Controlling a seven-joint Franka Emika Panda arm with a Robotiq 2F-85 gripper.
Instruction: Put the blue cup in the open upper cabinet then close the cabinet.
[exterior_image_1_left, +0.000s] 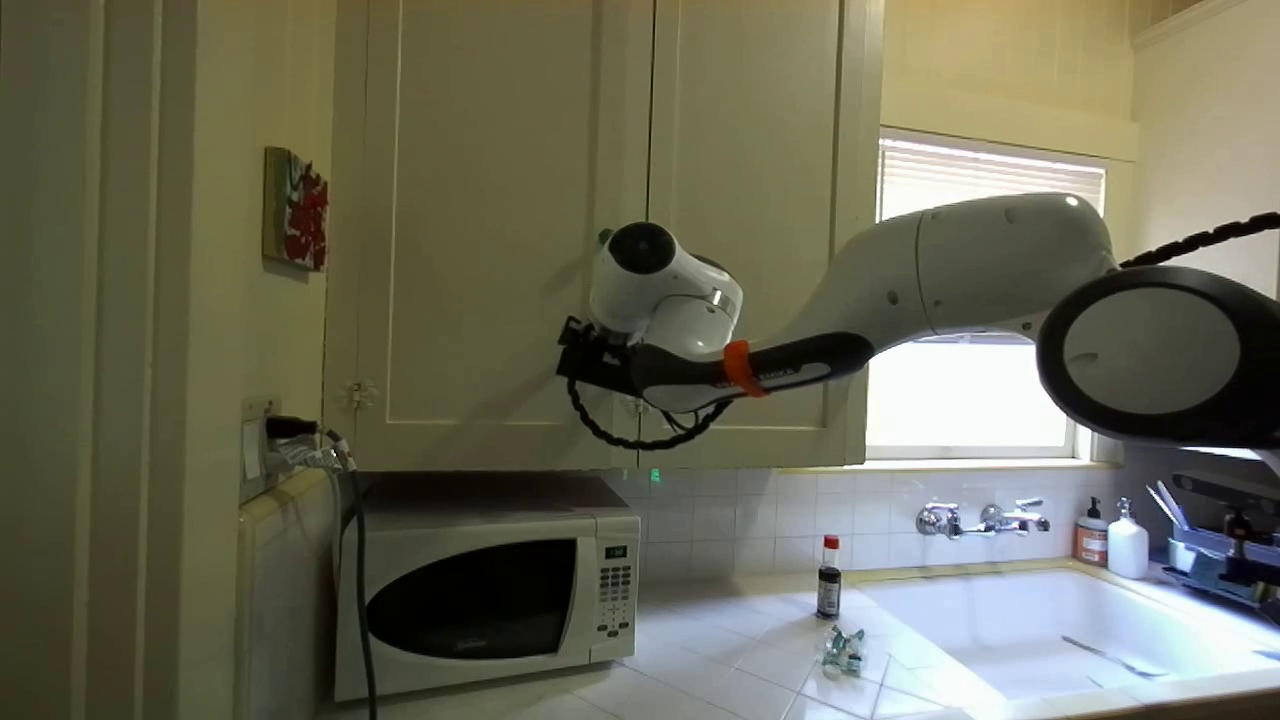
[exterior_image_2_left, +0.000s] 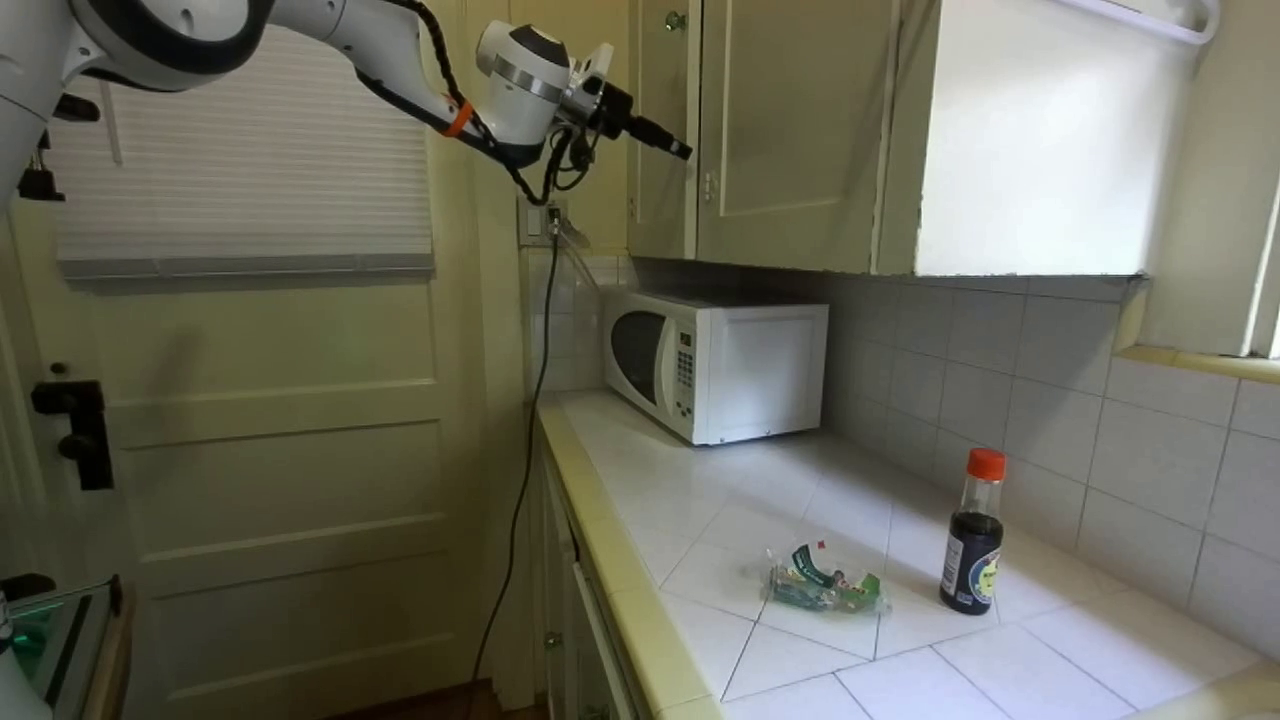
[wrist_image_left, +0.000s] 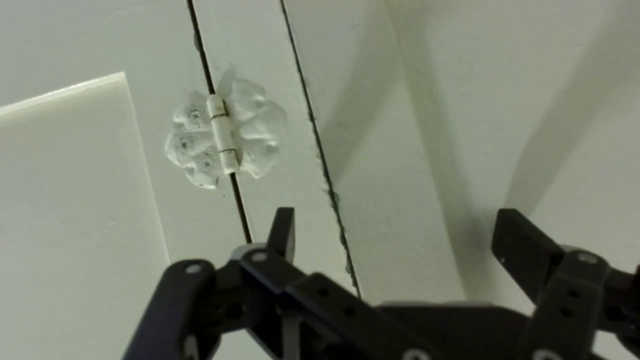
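Closing the cabinet (exterior_image_1_left: 620, 170) seems in hand, perhaps finished; it looks shut; fingers (wrist_image_left: 285, 232) spread, empty, near its left door (exterior_image_1_left: 495, 240); cup unseen, presumably inside; next, check the door is flush, then retreat

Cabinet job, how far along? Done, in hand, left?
Looks done: the upper cabinet reads as shut, or nearly, in both exterior views. In hand: possibly the closing push; the jaws stand apart by its doors, nothing between them, contact unclear. Left: verify the blue cup is inside, since no view clearly shows it; then likely just back off, or nudge a door if ajar.
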